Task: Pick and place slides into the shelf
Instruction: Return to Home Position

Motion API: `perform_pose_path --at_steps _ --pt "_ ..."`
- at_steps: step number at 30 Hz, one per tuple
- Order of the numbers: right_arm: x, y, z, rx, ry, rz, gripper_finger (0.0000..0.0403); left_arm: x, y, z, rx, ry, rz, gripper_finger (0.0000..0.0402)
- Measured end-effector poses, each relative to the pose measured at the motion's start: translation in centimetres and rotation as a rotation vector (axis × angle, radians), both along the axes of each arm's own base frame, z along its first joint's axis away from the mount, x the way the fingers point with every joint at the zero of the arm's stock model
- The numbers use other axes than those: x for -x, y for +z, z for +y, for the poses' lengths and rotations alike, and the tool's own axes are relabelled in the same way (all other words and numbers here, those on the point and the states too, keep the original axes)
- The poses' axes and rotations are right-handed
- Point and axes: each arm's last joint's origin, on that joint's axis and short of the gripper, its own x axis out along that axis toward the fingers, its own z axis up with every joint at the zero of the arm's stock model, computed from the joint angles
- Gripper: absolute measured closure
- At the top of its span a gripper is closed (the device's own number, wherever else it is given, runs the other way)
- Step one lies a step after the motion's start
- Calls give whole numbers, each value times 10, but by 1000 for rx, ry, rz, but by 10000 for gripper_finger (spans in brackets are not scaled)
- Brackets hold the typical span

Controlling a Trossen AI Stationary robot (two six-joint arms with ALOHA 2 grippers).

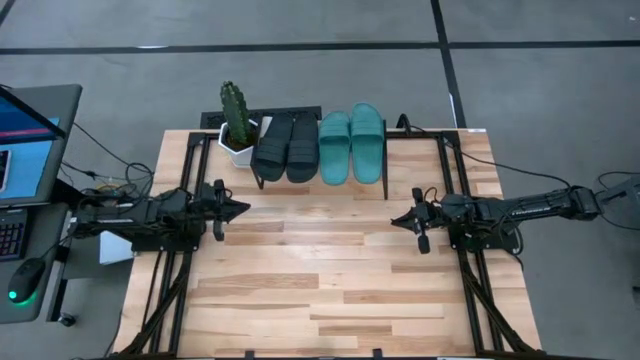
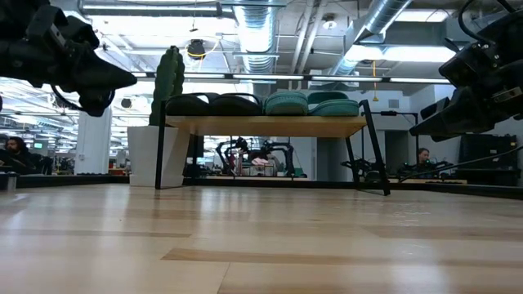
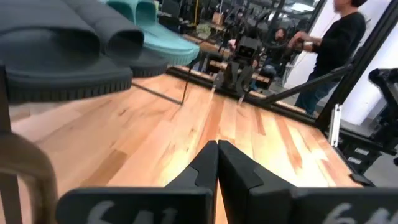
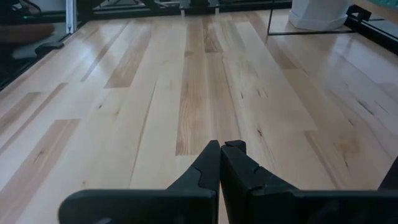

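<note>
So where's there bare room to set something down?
The table between the left gripper and right gripper, and on to the near edge, is bare. Crowded only at the far edge: the shelf holds four slides, cactus beside it.

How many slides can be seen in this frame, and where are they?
4, all side by side on the shelf: one black slide next to the cactus, the other black slide, then one teal slide and the other teal slide. None seems hidden.

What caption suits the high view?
Black slides and teal slides rest on the shelf; left pincer and right pincer hang shut over the table.
</note>
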Motion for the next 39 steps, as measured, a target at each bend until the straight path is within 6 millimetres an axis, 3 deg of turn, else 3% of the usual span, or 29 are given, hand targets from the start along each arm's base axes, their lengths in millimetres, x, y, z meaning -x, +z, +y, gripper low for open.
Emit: perform_pose_path --at_steps 39 --pt "0 0 0 0 1 1 403 0 -1 0 -25 5 15 401"
